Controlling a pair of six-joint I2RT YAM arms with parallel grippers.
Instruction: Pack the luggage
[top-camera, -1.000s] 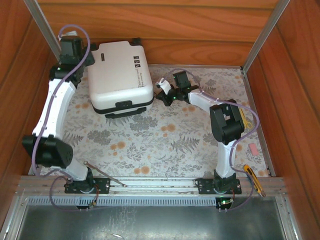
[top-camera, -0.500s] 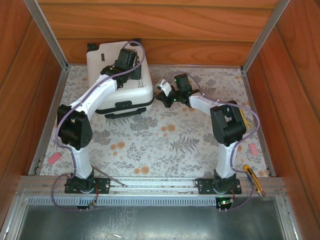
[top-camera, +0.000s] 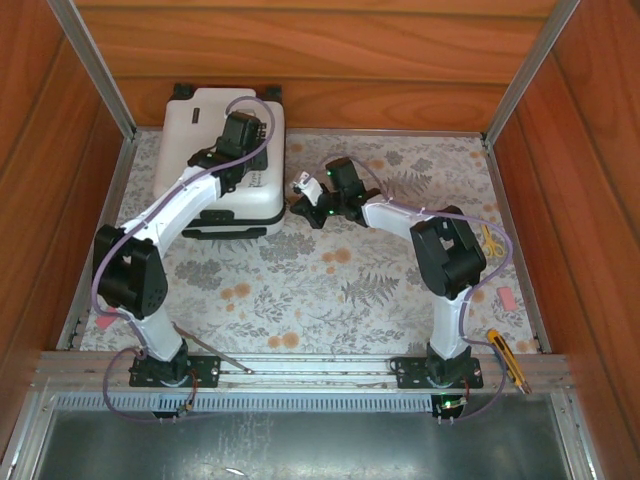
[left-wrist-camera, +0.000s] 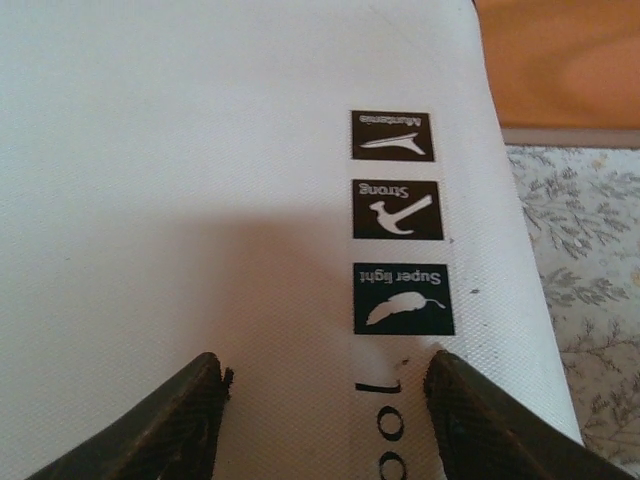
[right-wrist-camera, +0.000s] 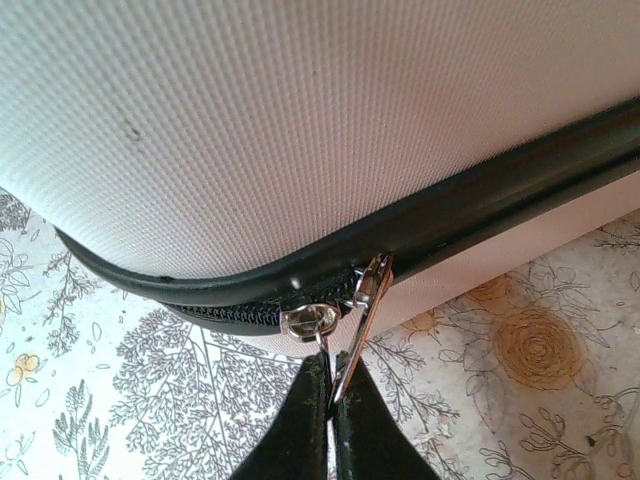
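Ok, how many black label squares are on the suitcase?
3, in a column on the suitcase, left wrist view: top label, middle label, bottom label. More may be hidden.

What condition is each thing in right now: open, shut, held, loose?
White hard-shell suitcase: closed, lying flat on the floral table cover.
Silver metal zip pull: pinched by the right tool, at a rounded corner of the suitcase.
Right tool: shut on the zip pull.
Left tool: open, fingers apart over the suitcase shell, holding nothing.
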